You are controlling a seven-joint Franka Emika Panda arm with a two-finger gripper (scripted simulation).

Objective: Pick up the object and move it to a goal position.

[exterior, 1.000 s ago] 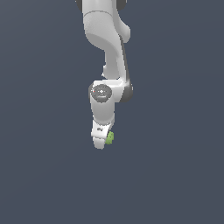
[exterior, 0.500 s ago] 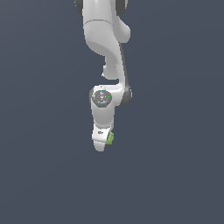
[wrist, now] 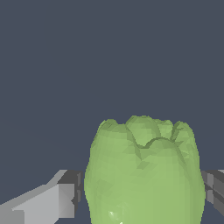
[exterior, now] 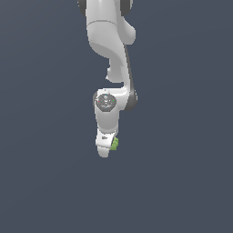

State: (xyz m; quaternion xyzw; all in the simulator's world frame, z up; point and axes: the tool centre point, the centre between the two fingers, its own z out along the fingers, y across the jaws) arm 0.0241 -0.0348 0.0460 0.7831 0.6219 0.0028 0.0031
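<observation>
Closest to my wrist camera, the object [wrist: 144, 173] fills the space between my two fingers [wrist: 52, 203], a lumpy bright-green blob with a lobed, bumpy end facing away from the lens. My end effector's fingers stand wide apart around it, a grey pad pressing in at each flank, so I am holding the object. Beyond it there is only flat dark blue-grey background. From the exterior view, my white arm [exterior: 111, 54] hangs down from above, and the object [exterior: 114, 144] shows as a small green patch at the end effector [exterior: 105, 148], on the exterior view's right of the fingers.
</observation>
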